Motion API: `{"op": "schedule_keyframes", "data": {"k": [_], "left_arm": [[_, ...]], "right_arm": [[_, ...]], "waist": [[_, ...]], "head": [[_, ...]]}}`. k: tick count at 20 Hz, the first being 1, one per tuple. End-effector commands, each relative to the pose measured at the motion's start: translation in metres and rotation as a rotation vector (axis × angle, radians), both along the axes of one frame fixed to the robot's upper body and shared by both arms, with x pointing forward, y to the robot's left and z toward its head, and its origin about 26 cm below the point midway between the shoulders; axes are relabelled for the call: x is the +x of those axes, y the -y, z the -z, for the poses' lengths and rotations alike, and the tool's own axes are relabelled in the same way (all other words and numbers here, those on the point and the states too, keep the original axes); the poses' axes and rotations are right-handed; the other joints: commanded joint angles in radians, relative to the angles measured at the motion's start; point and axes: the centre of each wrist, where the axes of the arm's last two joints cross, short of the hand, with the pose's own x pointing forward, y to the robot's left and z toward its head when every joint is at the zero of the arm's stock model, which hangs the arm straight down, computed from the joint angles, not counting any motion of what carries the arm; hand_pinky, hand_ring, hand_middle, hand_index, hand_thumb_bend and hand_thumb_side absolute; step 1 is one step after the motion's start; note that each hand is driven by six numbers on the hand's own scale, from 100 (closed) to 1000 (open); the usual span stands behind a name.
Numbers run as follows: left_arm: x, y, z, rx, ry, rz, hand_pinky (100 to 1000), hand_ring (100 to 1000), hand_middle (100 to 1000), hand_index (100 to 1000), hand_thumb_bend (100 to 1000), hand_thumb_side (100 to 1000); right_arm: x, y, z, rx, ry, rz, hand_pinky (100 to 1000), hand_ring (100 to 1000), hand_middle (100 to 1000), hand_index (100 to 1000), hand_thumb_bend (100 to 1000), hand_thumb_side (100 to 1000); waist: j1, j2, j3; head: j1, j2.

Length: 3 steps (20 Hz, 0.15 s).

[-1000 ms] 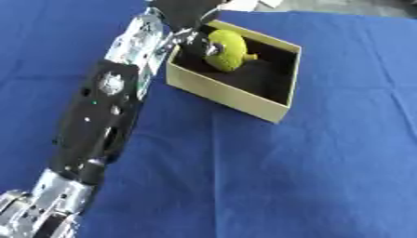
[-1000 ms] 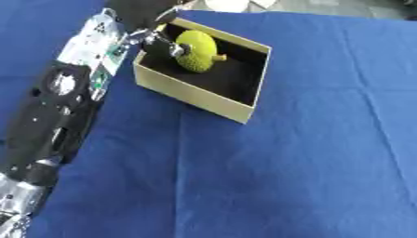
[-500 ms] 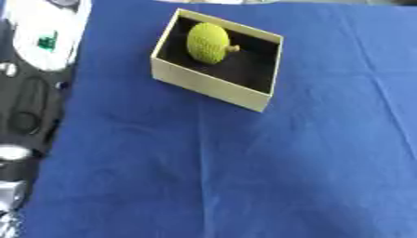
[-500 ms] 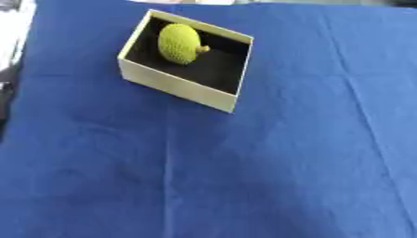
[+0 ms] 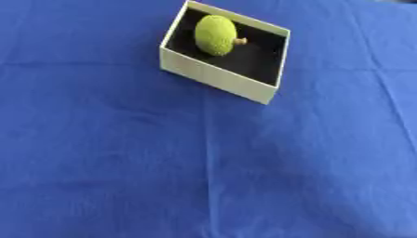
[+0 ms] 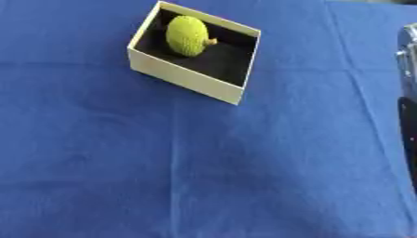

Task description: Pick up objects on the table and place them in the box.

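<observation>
Box (image 5: pixel 218 76) holding green bumpy fruit (image 5: pixel 215 35), blue cloth (image 5: pixel 204 167), neither hand visible, arm sliver (image 6: pixel 408 93) at right edge

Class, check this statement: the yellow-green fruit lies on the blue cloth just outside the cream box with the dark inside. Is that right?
Not quite. The yellow-green fruit lies inside the cream box, on its dark floor, not outside on the blue cloth. The left eye view shows this.

A green bumpy fruit (image 5: pixel 215 35) (durian, perhaps) lies inside the box (image 5: pixel 213 76).
</observation>
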Motion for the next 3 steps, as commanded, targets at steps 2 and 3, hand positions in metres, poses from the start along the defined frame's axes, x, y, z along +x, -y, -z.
{"op": "schedule_keyframes", "data": {"k": [2,3], "left_arm": [[-0.022,-0.025,0.000,-0.047,0.081,0.010,791,667,663,682,465,100],[-0.022,-0.032,0.006,-0.052,0.081,0.009,795,668,664,680,426,100]], "right_arm": [[-0.007,0.006,-0.011,-0.016,0.054,0.033,746,662,609,739,337,683],[-0.007,0.007,-0.012,-0.012,0.058,0.034,747,663,609,740,338,683]], "waist": [[0.003,-0.015,0.009],[0.001,-0.010,0.013]], "head": [[-0.002,-0.014],[0.000,-0.021]]}}
